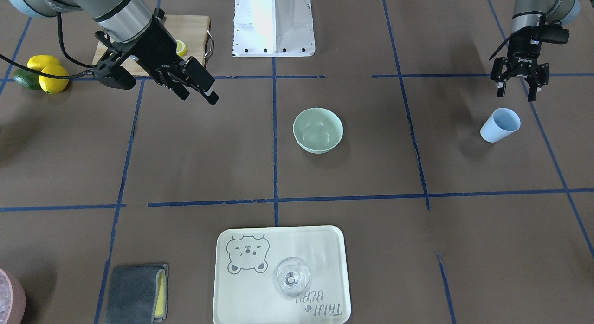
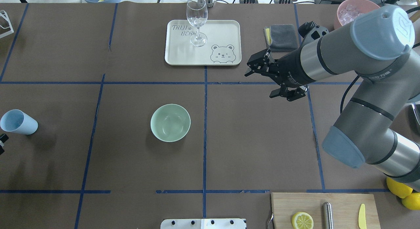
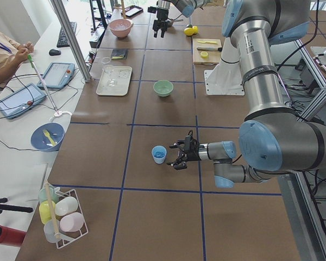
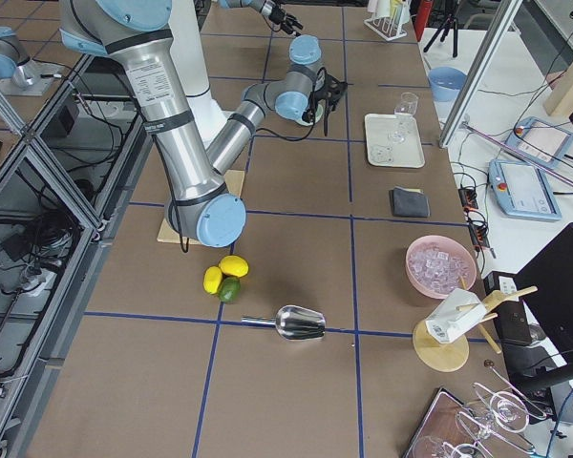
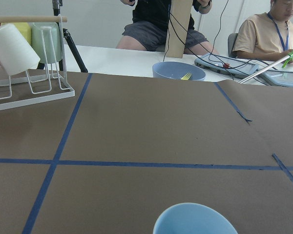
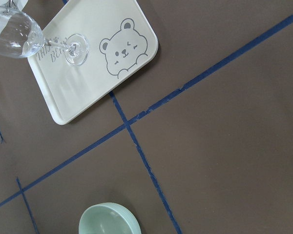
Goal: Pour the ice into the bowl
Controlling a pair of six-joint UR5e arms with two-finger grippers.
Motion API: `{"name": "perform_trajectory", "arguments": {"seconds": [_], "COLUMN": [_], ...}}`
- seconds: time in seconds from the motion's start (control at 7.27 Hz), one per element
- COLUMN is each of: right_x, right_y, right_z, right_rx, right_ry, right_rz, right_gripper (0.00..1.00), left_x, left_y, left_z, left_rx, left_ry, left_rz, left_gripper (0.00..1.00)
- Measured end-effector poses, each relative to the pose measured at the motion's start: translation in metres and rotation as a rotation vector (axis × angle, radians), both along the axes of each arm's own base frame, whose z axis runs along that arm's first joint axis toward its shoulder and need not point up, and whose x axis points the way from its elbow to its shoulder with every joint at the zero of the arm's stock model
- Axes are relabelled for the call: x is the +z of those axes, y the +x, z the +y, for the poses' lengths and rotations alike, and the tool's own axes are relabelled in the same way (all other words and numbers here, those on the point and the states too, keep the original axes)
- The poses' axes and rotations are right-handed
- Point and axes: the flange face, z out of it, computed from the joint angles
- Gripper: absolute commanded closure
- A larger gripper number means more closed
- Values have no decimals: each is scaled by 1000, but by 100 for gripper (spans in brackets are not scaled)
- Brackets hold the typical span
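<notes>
Brown paper-covered counter point(image 1: 371, 175) with a blue tape grid filled pretty much every view. The right arm point(image 2: 361, 58) was the biggest thing on my overhead feed, coming in from the right edge and reaching toward the upper middle. Its right gripper point(image 1: 198, 97) hung above the counter at the upper left of the front-facing view, jaws spread wide, nothing in them. The left arm point(image 1: 529, 13) dropped in at the top right of that same view. Its left gripper point(image 1: 515, 94) pointed mostly sideways, also spread wide with nothing held, just above the light blue cup point(image 1: 499, 125) and not touching it.

The cream tray point(image 1: 260, 296) with the bear print sat at the bottom centre of the front-facing view, with the clear glass point(image 1: 291, 276) standing upright on it. A wooden cutting board point(image 2: 341, 206) lay at the bottom right of the overhead frame.

The pink container point(image 4: 441, 292) sat at the right of the right-side view, well apart from both grippers, and the ice point(image 4: 441, 262) was heaped inside it. The mint-green bowl point(image 1: 318, 146) stood upright near the centre of the front-facing view, between the two arms, with neither gripper near it.
</notes>
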Motion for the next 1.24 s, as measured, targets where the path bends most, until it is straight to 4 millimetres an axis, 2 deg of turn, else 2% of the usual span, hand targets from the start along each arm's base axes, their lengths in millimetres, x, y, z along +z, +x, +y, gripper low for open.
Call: {"name": "perform_trajectory", "arguments": {"seconds": [0.28,0.55,0.96,1.24], "right_x": [2,6,8,7], "right_y": [-2,-3,-4,-3], "right_z": [0,-1,0,1], "right_rx": [-5,-8,-10,-11], "right_ry": [-1,-4,-6,-5], "right_rz": [2,7,10,8], "right_gripper": [0,0,0,0], "left_x": [14,22,31,34], "left_y": [14,40,54,81], "left_z": [9,10,6,6], "left_rx": [22,3,-70,-79], "left_ry": [14,29,69,74], "left_rz": [-26,-17,-32,-22], "left_gripper": [1,1,1,1]}}
